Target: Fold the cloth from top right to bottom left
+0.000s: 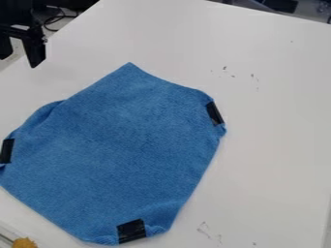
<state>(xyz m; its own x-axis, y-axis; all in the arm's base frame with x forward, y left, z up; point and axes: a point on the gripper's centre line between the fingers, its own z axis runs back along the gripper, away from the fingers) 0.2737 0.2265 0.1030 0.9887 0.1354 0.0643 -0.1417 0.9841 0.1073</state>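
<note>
Where the cloth lies: blue, spread over the left and middle of the white table, one corner pointing to the far side.
Cloth edges: a loose fold at the upper left; rumpled beside the right patch and along the bottom; leftmost edge cut off by the view's border.
Black patches: three; right patch at the right corner, bottom patch near the lower edge, left patch close against the view's border.
Gripper: black, at the upper left, beyond the cloth and apart from it; upper part and one finger partly cut off.
Jaws: wide apart, a clear gap between them, holding nothing.
Table marks: small dark scuffs at the upper right, fainter ones near the bottom.
Lower left corner: orange-yellow object, cut off, kind cannot be told.
Behind the gripper: dark cable, partly hidden.
</note>
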